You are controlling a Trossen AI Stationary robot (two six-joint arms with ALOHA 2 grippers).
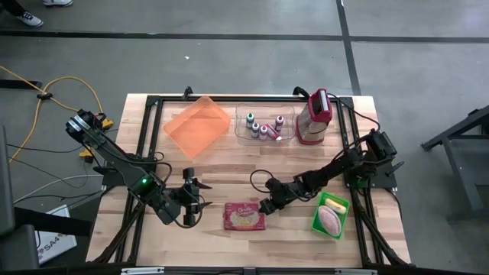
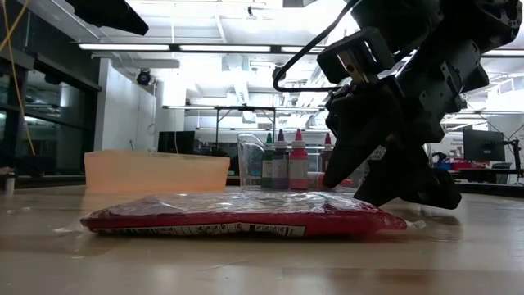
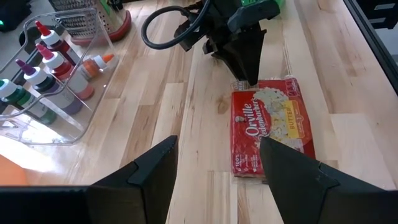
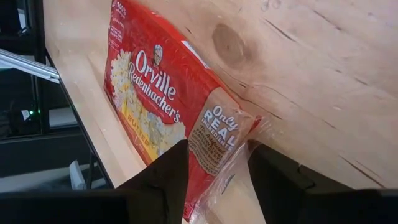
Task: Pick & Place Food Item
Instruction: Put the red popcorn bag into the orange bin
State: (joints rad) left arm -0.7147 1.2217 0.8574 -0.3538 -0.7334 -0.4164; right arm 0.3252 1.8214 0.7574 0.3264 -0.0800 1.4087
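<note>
The popcorn packet (image 1: pixel 244 217) lies flat at the table's front centre, long axis nine-to-three, with the nearer right gripper (image 1: pixel 267 205), fingers apart, straddling its two-o'clock corner, while the left gripper (image 1: pixel 191 196), fingers apart, waits at nine o'clock.

The table (image 1: pixel 229 172) is pale bare wood planks, matt, with visible grain and a dark knot right by the popcorn packet (image 4: pixel 163 106). That packet looks like paper wrapped in clear glossy plastic film, crinkly at its end. Behind it there's a see-through hard plastic bin (image 1: pixel 263 126) and beside that a translucent orange plastic tray (image 1: pixel 197 126), kinda frosted. Both grippers' fingers (image 3: pixel 155 171) look like dark matt plastic.
</note>
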